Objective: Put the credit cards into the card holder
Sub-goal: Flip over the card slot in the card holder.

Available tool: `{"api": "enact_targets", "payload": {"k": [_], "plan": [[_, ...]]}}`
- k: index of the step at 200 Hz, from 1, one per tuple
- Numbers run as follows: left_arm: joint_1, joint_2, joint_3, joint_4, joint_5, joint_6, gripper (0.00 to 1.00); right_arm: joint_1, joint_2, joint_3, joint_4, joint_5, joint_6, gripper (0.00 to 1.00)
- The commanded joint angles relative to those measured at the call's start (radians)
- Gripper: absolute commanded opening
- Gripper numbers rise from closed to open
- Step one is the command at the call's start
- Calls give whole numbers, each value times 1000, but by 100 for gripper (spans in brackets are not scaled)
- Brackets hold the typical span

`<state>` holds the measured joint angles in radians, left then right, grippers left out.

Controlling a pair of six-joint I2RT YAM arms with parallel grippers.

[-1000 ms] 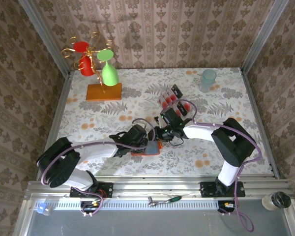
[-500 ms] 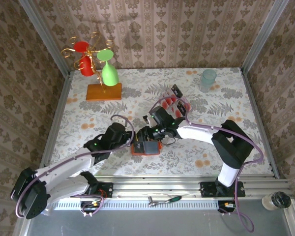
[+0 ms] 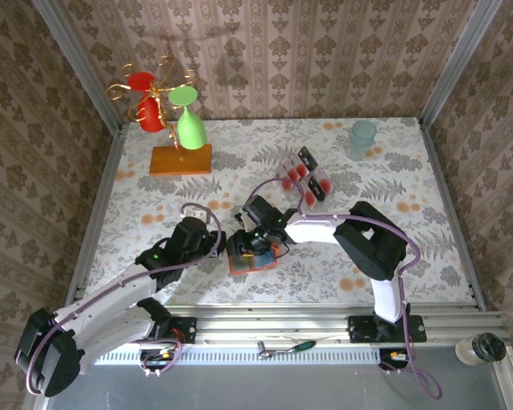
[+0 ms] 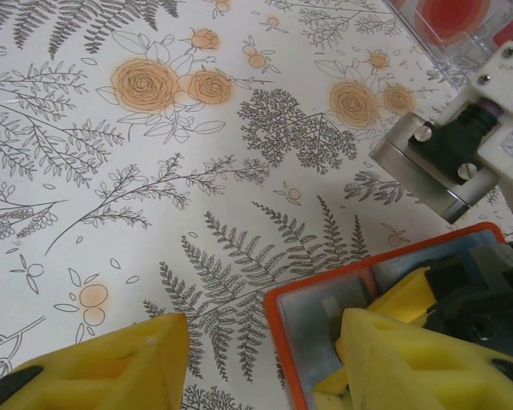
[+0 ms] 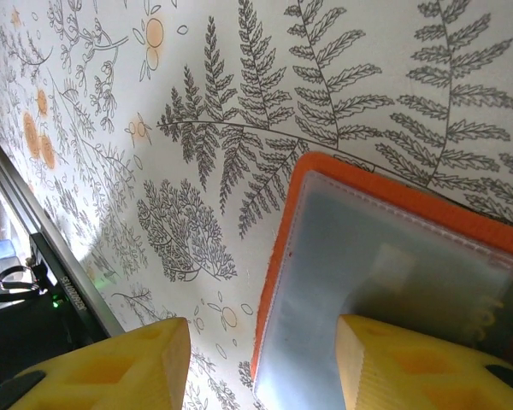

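The card holder (image 3: pixel 253 256) lies open on the floral table near the front, orange rim up, grey inner side showing (image 5: pixel 385 265). My right gripper (image 3: pixel 255 243) hangs over it, open: one yellow finger (image 5: pixel 427 367) rests on the grey lining, the other is above the tablecloth. My left gripper (image 3: pixel 221 248) comes in from the left, also open, straddling the holder's orange edge (image 4: pixel 278 342). Clear plastic cases with red rounds and two black pieces stand behind, seen too at the frame's top.
An orange block with a gold wire stand (image 3: pixel 180 160) carrying red and green cups stands back left. A pale green tumbler (image 3: pixel 362 137) is back right. Patterned walls close three sides; a metal rail (image 3: pixel 265 325) runs along the front.
The right gripper has slid left and forward onto the card holder. The left arm has drawn back to the left and risen. Both jaws have widened a little.
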<state>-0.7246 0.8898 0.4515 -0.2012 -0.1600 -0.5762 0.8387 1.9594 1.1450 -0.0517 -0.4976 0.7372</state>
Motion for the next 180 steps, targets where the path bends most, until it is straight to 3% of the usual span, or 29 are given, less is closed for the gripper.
{"api": "enact_targets", "payload": {"k": [1, 91, 130, 163, 180], "plan": [[5, -6, -23, 4, 22, -11, 51, -3, -15, 17, -1, 28, 8, 50], [6, 20, -34, 30, 43, -30, 51, -52, -116, -90, 47, 51, 22, 44], [2, 52, -28, 52, 59, -30, 51, -67, -118, -123, 74, 50, 33, 32], [-9, 78, -21, 71, 67, -27, 51, -68, -104, -128, 82, 54, 36, 13], [-19, 96, -20, 83, 71, -28, 51, -70, -94, -128, 81, 59, 35, 8]]}}
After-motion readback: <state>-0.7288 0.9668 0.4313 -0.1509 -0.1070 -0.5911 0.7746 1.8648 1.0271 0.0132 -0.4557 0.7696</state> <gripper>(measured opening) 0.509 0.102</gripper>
